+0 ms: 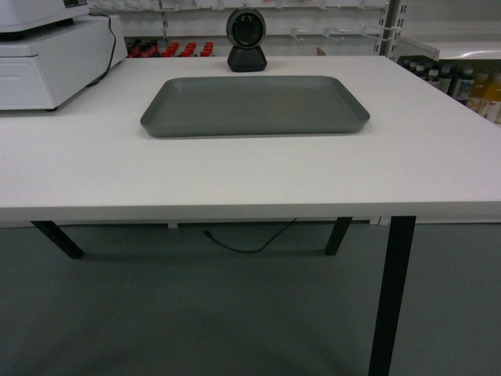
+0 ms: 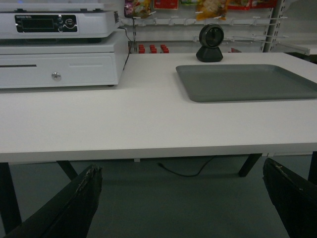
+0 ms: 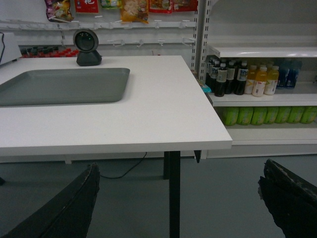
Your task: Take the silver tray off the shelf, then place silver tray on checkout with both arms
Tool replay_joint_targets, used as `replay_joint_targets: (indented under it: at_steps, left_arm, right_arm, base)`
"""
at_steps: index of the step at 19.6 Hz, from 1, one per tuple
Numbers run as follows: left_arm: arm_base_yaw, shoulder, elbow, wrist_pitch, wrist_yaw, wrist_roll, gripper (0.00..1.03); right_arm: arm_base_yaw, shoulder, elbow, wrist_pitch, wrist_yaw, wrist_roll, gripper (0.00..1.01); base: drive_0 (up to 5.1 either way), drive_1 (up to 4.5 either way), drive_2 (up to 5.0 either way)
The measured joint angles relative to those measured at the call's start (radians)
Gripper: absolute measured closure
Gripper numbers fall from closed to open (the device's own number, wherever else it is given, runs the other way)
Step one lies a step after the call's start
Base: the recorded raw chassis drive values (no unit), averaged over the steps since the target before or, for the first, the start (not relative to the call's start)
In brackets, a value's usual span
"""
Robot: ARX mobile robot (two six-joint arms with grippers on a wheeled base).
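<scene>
Silver tray [image 1: 254, 105] lies flat on the white checkout surface [image 1: 235, 180], nearer its far edge, bare margin on every side. Left tool [image 2: 183, 198] and right tool [image 3: 178, 198] hang released below the near edge, grasping nothing.

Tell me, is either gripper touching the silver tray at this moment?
No, the silver tray lies alone on the checkout, and both wrist views show open fingers held back below the counter edge.

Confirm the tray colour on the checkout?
Matte grey-silver, plain with no pattern. The silver tray shows best in the head view, lying flat on the white checkout.
</scene>
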Motion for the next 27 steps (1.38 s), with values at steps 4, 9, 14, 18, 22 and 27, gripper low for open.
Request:
replay_joint_targets:
  at_steps: [4, 9, 14, 18, 22, 27]
  left_arm:
    - [0.000, 0.000, 0.000, -0.002, 0.000, 0.000, 0.05]
    - [0.000, 0.000, 0.000, -0.005, -0.001, 0.000, 0.05]
    - [0.000, 0.000, 0.000, -0.001, 0.000, 0.000, 0.05]
    - [0.000, 0.000, 0.000, 0.002, 0.000, 0.000, 0.05]
    - [0.000, 0.000, 0.000, 0.000, 0.000, 0.000, 0.05]
    - [0.000, 0.000, 0.000, -0.001, 0.000, 0.002, 0.05]
  right_arm:
    - [0.000, 0.000, 0.000, -0.003, 0.000, 0.000, 0.03]
    - [0.000, 0.000, 0.000, -0.004, 0.000, 0.000, 0.03]
    - [0.000, 0.000, 0.000, -0.001, 0.000, 0.000, 0.03]
    - [0.000, 0.000, 0.000, 0.002, 0.000, 0.000, 0.03]
    - [0.000, 0.000, 0.000, 0.001, 0.000, 0.000, 0.03]
    - [0.000, 0.000, 0.000, 0.000, 0.000, 0.000, 0.03]
  base:
    - [-0.1, -4.26, 4.1]
    - [-0.1, -4.26, 4.1]
    - [-0.1, -3.41, 3.3]
    - [0.0, 0.00, 0.0]
    - [0.0, 0.00, 0.0]
    - [0.0, 0.00, 0.0]
